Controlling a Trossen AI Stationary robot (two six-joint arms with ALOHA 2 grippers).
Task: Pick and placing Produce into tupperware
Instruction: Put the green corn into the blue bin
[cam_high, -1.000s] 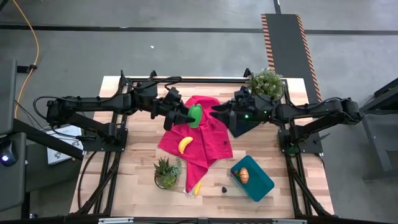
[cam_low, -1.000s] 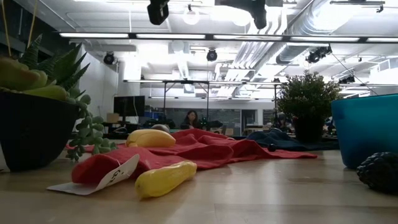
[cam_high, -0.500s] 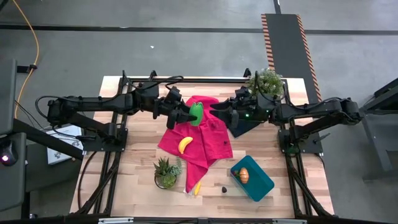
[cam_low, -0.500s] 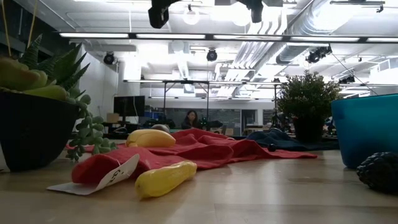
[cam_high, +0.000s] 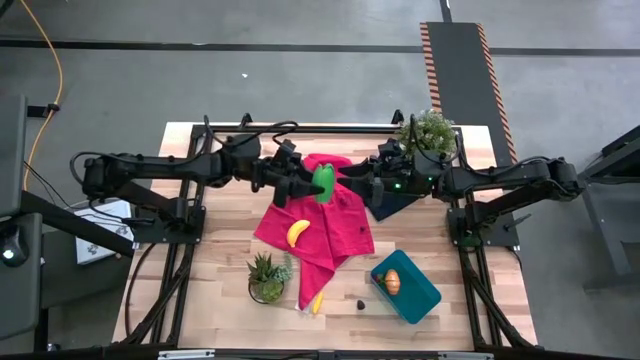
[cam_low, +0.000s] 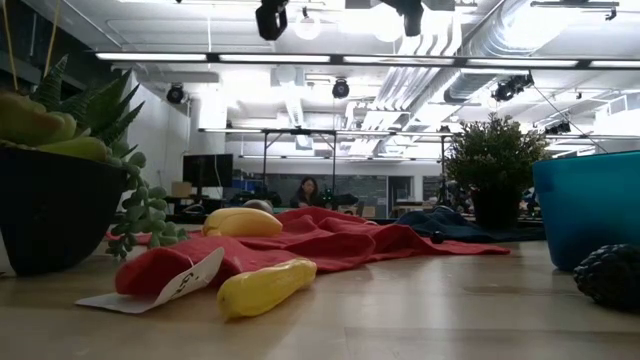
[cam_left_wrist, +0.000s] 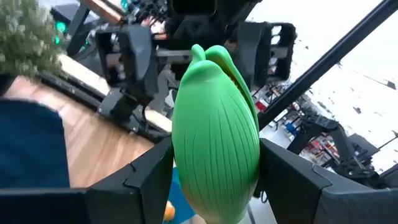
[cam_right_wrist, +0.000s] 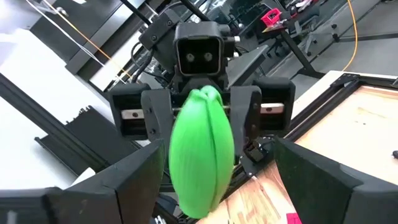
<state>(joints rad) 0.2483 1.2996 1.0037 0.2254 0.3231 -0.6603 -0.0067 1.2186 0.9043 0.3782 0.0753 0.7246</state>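
The green piece (cam_high: 322, 182) is a ribbed, pointed toy vegetable, held in the air over the red cloth (cam_high: 335, 225) by my left gripper (cam_high: 317, 184). My right gripper (cam_high: 351, 184) faces it from the table's right, open, a short gap away. The teal tub (cam_high: 405, 286) stands at the near right with the orange piece (cam_high: 391, 281) inside. A dark brown piece (cam_high: 361, 301) lies on the wood beside the tub. One banana (cam_high: 297, 232) lies on the red cloth, another (cam_high: 317, 301) at the cloth's near end. My left gripper pinches the green piece between its two fingers, one on each flank (cam_left_wrist: 181, 158) of the body's thick part. The fingers (cam_left_wrist: 149, 180) come level from the table's left. The piece is lifted clear, its pointed tip (cam_left_wrist: 198, 51) sticking out past the fingers toward the table's far side.
A navy cloth (cam_high: 395, 203) lies under the right arm. A leafy potted plant (cam_high: 430, 132) stands at the far right and a succulent (cam_high: 268, 275) near the front. In the low view the banana (cam_low: 265, 285) and tub wall (cam_low: 588, 205) stand close to the camera.
My left gripper has carried the green piece a little toward the table's right, closer to the right gripper, keeping it lifted and its hold unchanged. The right arm has stayed about where it was.
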